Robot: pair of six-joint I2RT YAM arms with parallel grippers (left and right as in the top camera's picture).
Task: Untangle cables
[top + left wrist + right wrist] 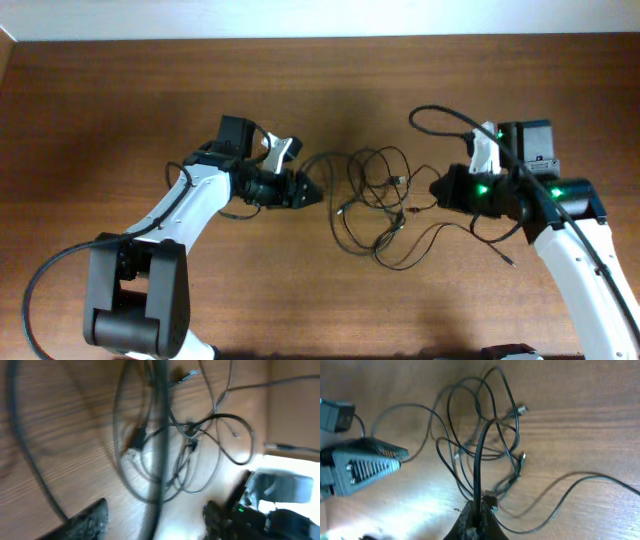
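Observation:
The cables [372, 200] lie as a loose tangle of thin black loops on the wooden table, midway between both arms. Small silver plug ends [521, 409] show among them. My left gripper [312, 190] sits at the tangle's left edge. In the left wrist view its jaws [155, 520] stand apart, and a blurred black cable [161, 450] runs between them. My right gripper [436, 188] is at the tangle's right edge. In the right wrist view it [479, 519] is shut on one black cable [477, 465] that rises from its tips into the loops.
A thick black arm cable [440, 115] arches up behind the right arm. Another arm cable [38, 280] loops beside the left arm's base. One thin strand trails toward the front right [505, 258]. A pale strip [320, 18] borders the table's far edge.

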